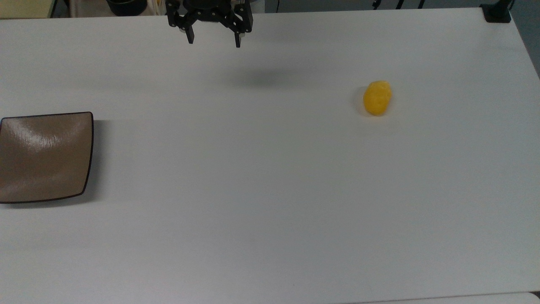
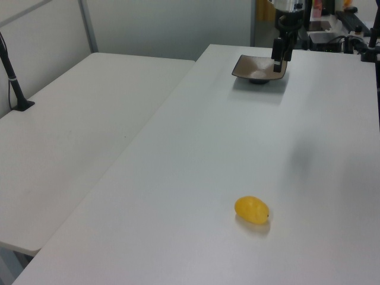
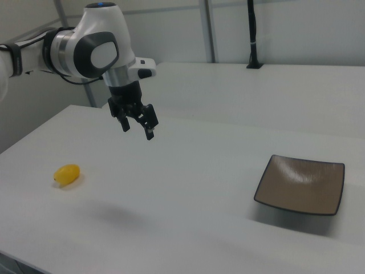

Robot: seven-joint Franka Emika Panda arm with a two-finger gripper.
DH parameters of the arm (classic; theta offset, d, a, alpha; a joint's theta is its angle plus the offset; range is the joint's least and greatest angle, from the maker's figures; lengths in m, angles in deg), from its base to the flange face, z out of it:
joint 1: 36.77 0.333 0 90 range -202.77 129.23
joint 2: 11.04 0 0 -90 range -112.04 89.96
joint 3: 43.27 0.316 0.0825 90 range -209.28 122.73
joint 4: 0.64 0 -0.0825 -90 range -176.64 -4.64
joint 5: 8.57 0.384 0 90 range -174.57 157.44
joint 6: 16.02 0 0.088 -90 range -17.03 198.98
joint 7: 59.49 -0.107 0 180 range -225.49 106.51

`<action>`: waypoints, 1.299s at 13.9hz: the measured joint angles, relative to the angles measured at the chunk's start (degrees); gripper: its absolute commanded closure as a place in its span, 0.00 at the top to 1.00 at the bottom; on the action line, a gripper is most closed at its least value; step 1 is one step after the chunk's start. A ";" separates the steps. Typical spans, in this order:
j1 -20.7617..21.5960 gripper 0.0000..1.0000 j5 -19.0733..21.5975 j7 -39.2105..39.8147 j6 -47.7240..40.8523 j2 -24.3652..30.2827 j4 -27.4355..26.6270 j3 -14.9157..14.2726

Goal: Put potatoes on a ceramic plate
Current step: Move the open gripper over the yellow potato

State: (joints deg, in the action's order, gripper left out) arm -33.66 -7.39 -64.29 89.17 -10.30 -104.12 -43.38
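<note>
Top view: the black gripper hangs with fingers spread apart, holding nothing, at the far edge of a white table. A yellow potato lies toward the top view's right; a brown square ceramic plate sits at the top view's left edge, well apart.

Left view: potato near, plate far, gripper above it.

Right view: gripper hangs above the table between potato and plate.

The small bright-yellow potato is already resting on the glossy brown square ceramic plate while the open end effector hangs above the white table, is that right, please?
Not quite: the small bright-yellow potato lies on the bare white table, far from the glossy brown square ceramic plate, which holds nothing, as the top view shows. The end effector is indeed open above the table.
</note>
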 measured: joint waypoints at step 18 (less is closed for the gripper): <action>1.16 1.00 8.14 -1.36 11.91 -2.47 -0.25 11.40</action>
State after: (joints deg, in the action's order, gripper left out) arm -32.49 0.75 -65.66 101.08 -12.77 -104.37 -31.98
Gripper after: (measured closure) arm 0.000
